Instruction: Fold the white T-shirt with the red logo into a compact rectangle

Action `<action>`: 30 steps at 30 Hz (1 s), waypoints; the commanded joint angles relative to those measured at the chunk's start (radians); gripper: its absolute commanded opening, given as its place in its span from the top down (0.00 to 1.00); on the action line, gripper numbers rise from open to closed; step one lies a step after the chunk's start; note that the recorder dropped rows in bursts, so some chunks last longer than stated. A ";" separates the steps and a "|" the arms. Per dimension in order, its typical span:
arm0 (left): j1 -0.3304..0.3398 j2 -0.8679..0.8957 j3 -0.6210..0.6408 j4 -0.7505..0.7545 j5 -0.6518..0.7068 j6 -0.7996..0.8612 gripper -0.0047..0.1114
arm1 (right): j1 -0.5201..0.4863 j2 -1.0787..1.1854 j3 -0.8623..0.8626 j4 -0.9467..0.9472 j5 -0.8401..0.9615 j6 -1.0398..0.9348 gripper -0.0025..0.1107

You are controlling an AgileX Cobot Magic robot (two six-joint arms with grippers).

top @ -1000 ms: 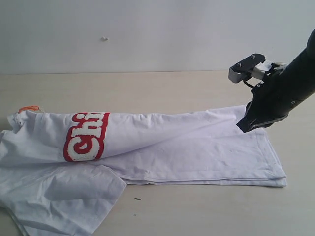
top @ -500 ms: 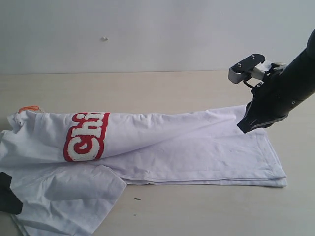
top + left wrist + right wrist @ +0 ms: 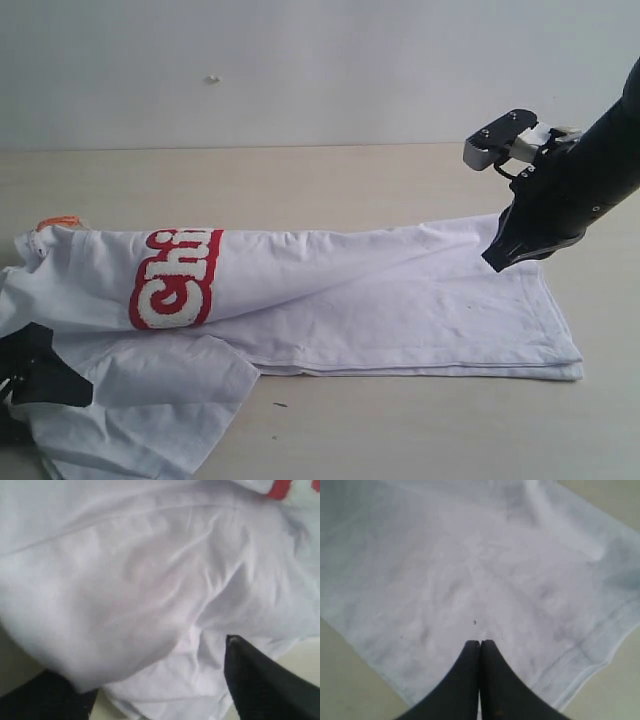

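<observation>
Across the middle of a pale beige tabletop [image 3: 330,180] lies the thin white cotton short-sleeved T-shirt [image 3: 400,300], stretched from the left edge of the exterior view to its hem at the right, with its far side folded over toward the near side. That fold cuts the fuzzy white, red-outlined logo [image 3: 175,278] short: only the letters "Chi" show, and the rest is tucked under the cloth. A small orange neck tag [image 3: 58,221] peeks out at the far left, where the collar is bunched and hard to make out. One short sleeve [image 3: 150,400] spreads toward the near left, and its lower corner runs out of the picture. On that sleeve's left edge sits the black left gripper [image 3: 45,372], partly cut off by the frame; in its wrist view its two dark fingers [image 3: 260,685] stand wide apart, with rumpled white cloth bulging between them. The jaws are open, and whether either finger presses the fabric cannot be told. At the far right corner of the shirt the black right gripper [image 3: 505,255] points down at the hem; its fingers [image 3: 470,680] are pressed flat together, with no cloth seen between them. Whether the tips touch the shirt is unclear. Behind the table rises a plain off-white wall [image 3: 300,70].
</observation>
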 commanded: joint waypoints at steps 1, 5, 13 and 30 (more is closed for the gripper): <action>0.001 0.046 0.010 0.016 0.006 0.043 0.53 | -0.002 -0.010 -0.005 0.004 -0.006 -0.009 0.98; 0.001 0.050 0.010 0.014 0.034 0.043 0.84 | -0.002 -0.010 -0.005 0.007 -0.005 -0.009 0.98; 0.001 0.050 -0.034 0.005 0.250 -0.023 0.96 | -0.002 -0.010 -0.005 0.021 -0.005 -0.016 0.98; 0.033 0.108 -0.093 -0.310 0.271 -0.057 0.95 | -0.002 -0.010 -0.005 0.032 0.014 -0.067 0.98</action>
